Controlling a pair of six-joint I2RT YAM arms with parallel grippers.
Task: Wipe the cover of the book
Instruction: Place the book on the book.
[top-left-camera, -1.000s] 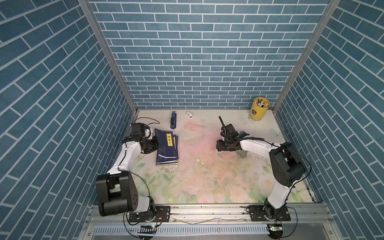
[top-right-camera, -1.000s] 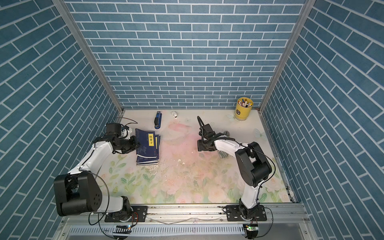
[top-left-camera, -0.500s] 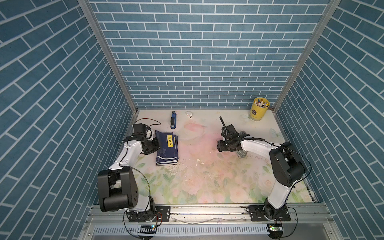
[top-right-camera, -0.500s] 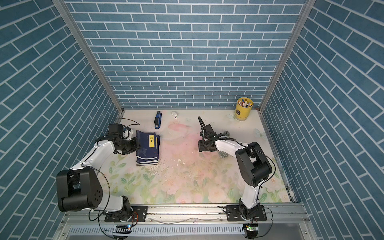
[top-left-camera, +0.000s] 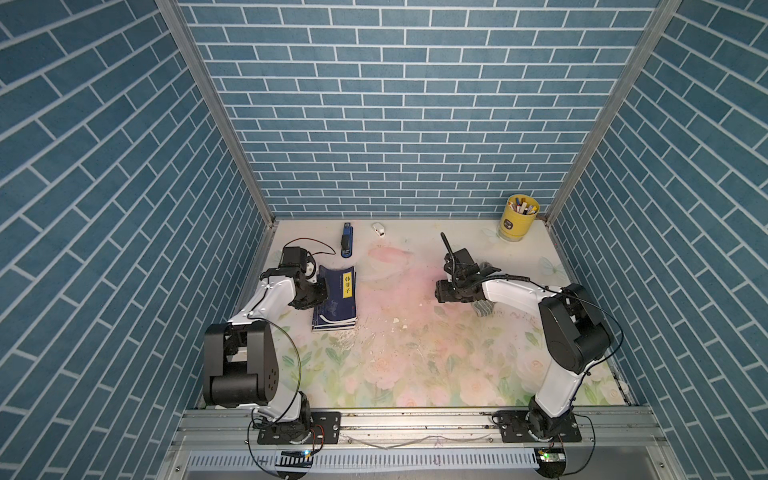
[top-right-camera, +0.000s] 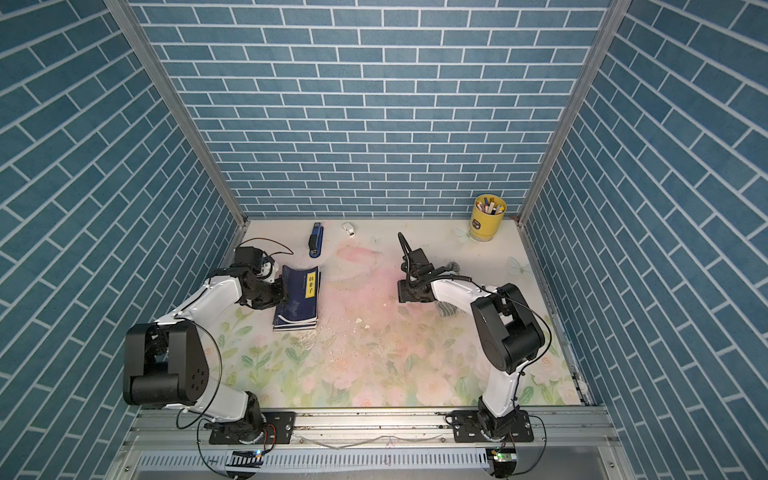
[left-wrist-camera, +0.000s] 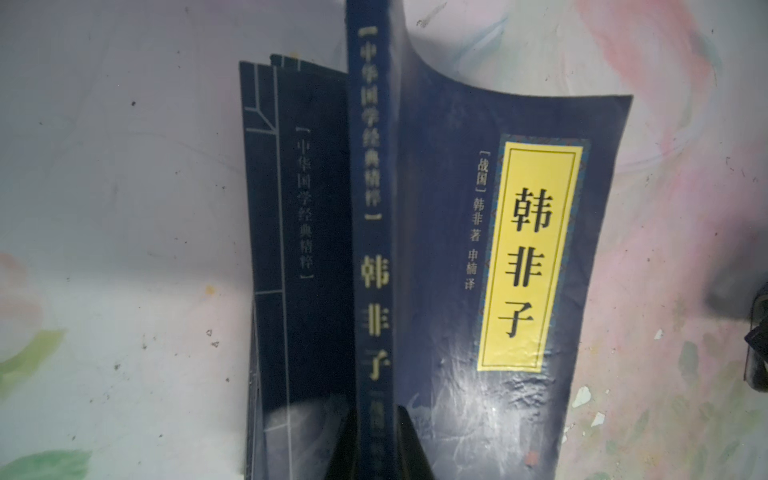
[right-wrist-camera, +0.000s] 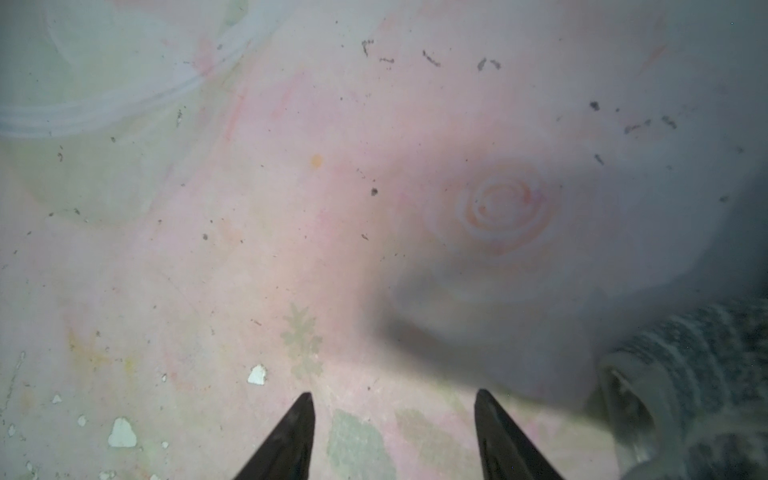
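Observation:
The dark blue book (top-left-camera: 338, 299) with a yellow title label lies at the table's left, also seen as the book (top-right-camera: 300, 297) and book (left-wrist-camera: 457, 249). My left gripper (left-wrist-camera: 377, 411) is shut on its spine, one black finger on each side, and the spine edge is raised off the mat. In both top views this gripper (top-left-camera: 320, 291) sits at the book's left edge. My right gripper (right-wrist-camera: 394, 392) is open over bare mat, nothing between its fingers, well right of the book (top-left-camera: 441, 291). A grey striped cloth (right-wrist-camera: 685, 374) lies beside it, under the right arm (top-left-camera: 484, 309).
A yellow cup of pens (top-left-camera: 517, 218) stands at the back right corner. A blue stapler (top-left-camera: 346, 245) and a small white object (top-left-camera: 378, 228) lie near the back wall. White crumbs (top-left-camera: 395, 321) dot the floral mat between the arms.
The left arm's elbow and shoulder have shifted a little toward the book, gripper still at the spine. The book has moved a little to the right and lower; the right arm looks unchanged.

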